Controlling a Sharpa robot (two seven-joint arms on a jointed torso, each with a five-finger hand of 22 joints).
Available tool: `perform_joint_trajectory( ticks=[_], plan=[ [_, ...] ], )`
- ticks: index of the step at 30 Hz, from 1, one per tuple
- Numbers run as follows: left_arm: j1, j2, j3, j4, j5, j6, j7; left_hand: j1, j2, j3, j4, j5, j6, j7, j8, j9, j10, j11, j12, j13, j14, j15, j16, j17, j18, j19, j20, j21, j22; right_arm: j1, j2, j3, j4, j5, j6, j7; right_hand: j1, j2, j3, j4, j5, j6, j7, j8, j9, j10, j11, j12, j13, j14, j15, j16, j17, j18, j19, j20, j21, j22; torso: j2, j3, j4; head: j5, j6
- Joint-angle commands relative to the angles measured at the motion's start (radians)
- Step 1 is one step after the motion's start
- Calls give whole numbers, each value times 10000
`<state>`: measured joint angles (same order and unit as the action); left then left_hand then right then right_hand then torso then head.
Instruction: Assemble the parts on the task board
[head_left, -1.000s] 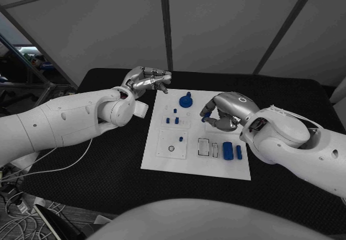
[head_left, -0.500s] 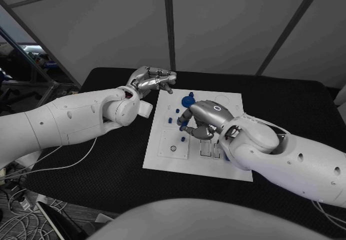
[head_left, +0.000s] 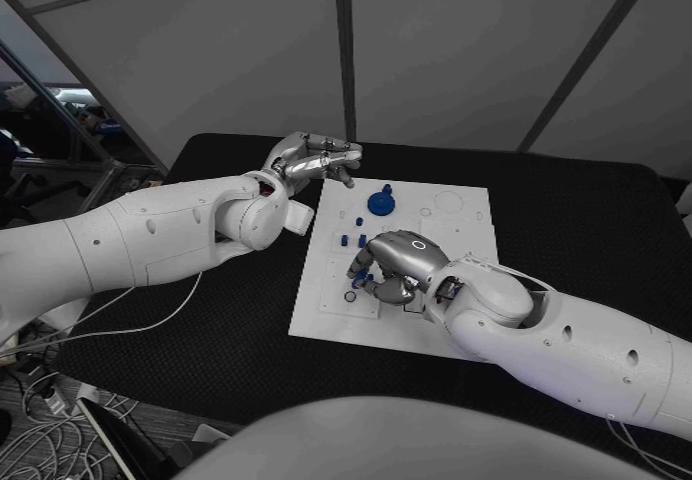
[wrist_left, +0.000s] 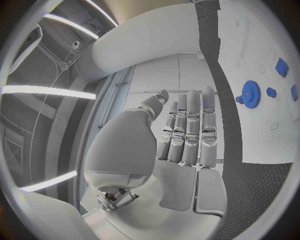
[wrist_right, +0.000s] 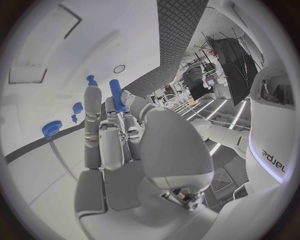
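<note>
Since a second ago the right hand (head_left: 387, 268) has been carried from the task board's (head_left: 469, 228) right side to its near-left part, where a blue peg (wrist_right: 116, 92) is pinched upright between its fingers, well above the board. Beyond it, a blue gear (head_left: 379, 203) is seen standing on the board's far part. Farther still, off the board's far-left corner, the left hand (head_left: 312, 160) is held empty, fingers bent and pressed side by side.
</note>
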<state>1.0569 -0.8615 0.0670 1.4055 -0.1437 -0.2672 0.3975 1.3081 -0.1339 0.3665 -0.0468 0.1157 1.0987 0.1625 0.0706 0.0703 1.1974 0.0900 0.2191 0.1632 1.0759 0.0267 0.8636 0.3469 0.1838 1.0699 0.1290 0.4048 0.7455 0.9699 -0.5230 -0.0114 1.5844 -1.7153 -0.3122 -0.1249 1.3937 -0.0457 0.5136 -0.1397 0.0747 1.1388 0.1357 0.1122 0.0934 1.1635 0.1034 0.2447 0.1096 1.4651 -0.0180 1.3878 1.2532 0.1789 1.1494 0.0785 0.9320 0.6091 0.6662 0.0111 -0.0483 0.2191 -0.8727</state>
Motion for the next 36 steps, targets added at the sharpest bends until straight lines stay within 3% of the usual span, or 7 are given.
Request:
perform_joint_trajectory(
  ticks=[1,15,36],
  plan=[
    [21,20,12,-12,23,120,27,-26,79,-37,5,-29,-55,-12,-14,6,-73,11,-31,9,-46,21,-53,-10,-26,18,43,-69,-11,-46,48,-14,-36,40,24,232,128,42,1,-41,37,-17,52,-63,-13,462,-407,58,13,412,-38,42,1,1,24,-15,39,7,-8,-4,-10,28,1],
    [21,58,12,-43,23,149,15,-26,79,-37,5,-29,-55,-12,-14,6,-73,11,-31,9,-46,21,-53,-10,-26,18,43,-69,-11,-203,232,-183,-233,38,76,296,128,38,3,-46,45,-19,53,-65,-14,459,-406,57,17,410,-37,40,-4,2,20,-15,37,2,-2,-6,6,93,1],
    [21,80,12,-50,23,182,-3,-31,84,-48,13,-31,-62,-11,-15,6,-84,13,-29,11,-50,24,-59,-12,-26,20,45,-83,-23,-218,413,-208,-555,-265,378,82,129,31,11,-60,67,-24,58,-72,-17,451,-401,55,28,408,-34,35,-12,5,6,-13,32,-14,1,-10,5,108,1]
  ],
)
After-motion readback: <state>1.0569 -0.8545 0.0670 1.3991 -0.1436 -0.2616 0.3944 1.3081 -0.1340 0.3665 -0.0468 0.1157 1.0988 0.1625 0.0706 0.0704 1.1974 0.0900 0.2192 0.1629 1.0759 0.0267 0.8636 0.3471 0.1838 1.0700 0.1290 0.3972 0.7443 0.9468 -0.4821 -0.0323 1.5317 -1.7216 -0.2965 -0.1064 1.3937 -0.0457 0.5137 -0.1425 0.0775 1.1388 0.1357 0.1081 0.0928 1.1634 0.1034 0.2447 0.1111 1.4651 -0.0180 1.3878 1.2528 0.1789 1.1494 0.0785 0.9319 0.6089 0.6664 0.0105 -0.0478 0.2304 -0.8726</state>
